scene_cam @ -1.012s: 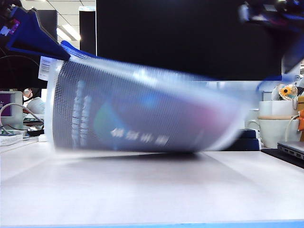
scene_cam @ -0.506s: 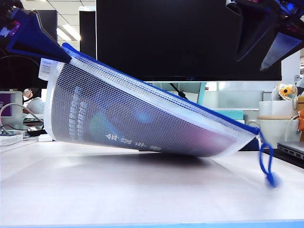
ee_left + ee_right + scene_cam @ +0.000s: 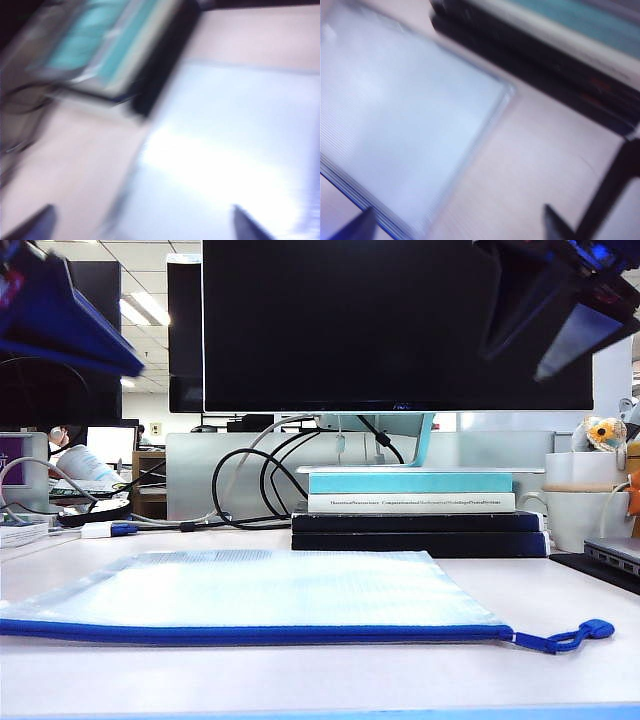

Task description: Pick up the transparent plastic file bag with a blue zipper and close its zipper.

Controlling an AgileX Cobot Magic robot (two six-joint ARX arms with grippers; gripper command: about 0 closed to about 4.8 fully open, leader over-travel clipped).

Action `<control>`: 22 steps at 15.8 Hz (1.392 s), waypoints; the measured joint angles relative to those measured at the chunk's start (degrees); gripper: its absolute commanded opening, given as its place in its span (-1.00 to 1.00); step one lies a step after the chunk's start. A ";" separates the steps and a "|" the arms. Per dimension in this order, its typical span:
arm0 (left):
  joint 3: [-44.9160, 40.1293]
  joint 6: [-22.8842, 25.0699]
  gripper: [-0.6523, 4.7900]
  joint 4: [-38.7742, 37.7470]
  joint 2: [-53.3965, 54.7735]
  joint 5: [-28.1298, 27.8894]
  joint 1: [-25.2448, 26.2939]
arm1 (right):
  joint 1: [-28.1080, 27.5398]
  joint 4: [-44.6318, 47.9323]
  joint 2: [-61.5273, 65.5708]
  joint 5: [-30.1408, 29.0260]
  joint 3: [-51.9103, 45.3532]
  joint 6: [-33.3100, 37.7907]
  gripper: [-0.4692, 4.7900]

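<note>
The transparent plastic file bag [image 3: 260,590] lies flat on the table. Its blue zipper [image 3: 250,633] runs along the near edge, and the blue cord pull with its bead [image 3: 597,628] rests on the table at the right end. My left gripper [image 3: 120,360] hangs blurred at the upper left, well above the bag. In its wrist view the left gripper [image 3: 142,225] is open over the bag [image 3: 225,150] with nothing between its fingers. My right gripper [image 3: 520,365] hangs open at the upper right. The right wrist view shows the right gripper [image 3: 457,225] empty above the bag's [image 3: 405,125] corner.
A stack of books [image 3: 415,510] lies behind the bag under a large black monitor [image 3: 400,320]. White mugs [image 3: 585,505] and a laptop edge [image 3: 610,555] stand at the right. Black cables [image 3: 250,480] and clutter sit at the back left.
The bag hung tilted from my left gripper by its upper left corner. That gripper has opened and the bag now lies flat on the table. The right gripper stayed high at the right.
</note>
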 measured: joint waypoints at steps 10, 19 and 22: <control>0.00 -21.44 0.45 -1.20 -19.12 -19.37 5.35 | -8.68 -1.25 -5.84 -14.43 -0.68 3.78 -0.30; -14.88 -30.51 -0.72 0.63 -42.07 -23.17 11.39 | -8.66 25.14 -39.74 5.01 -23.28 10.73 -0.84; -18.29 -32.06 -0.78 2.16 -53.48 -23.98 11.41 | -8.63 43.69 -53.27 8.96 -43.36 19.74 -0.84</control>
